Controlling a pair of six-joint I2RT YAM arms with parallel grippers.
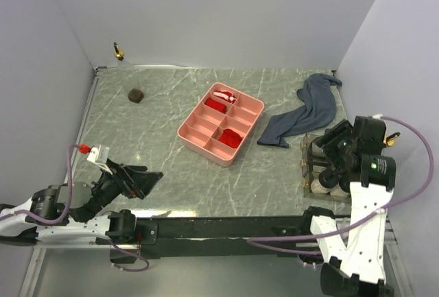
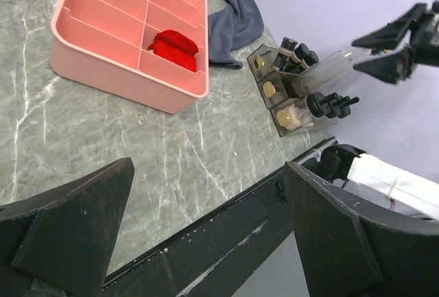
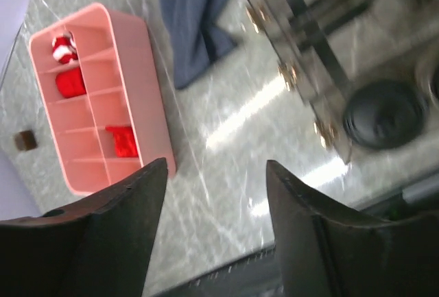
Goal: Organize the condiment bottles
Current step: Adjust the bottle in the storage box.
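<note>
Hovering over the rack (image 2: 258, 62) at the right edge of the top view, the right gripper (image 3: 216, 173) is partly open w/ nothing between its fingers in its own cam. So it's released, prob. lining up on a bottle. Most of the condiment bottles (image 2: 322, 103) are sitting in that rack, black caps packed side by side, which is keeping them grouped. A tall clear bottle (image 2: 329, 69) is angling out of the rack toward the right gripper. In the left wrist view its top is lying just by the fingertips; touching or not, can't tell.

Two other things are well apart from the rest: a small dark brown block at upper left of the top view, and a gold-and-black fixture on the wall in the far left corner.

The left gripper (image 2: 207, 173) is gaping and also empty, raised at lower left, likely waiting.

Room: the counter (image 1: 158, 139) btw. left arm and block is offering an open run. The pink divided tray (image 1: 184, 132) is taking the centre and the cloth (image 1: 309, 108) is lying just above the rack. That means the right arm is working in a tight pocket btw. cloth, side wall and near edge. The corner fixture is mounted by two walls, so approach angles there are looking limited.
</note>
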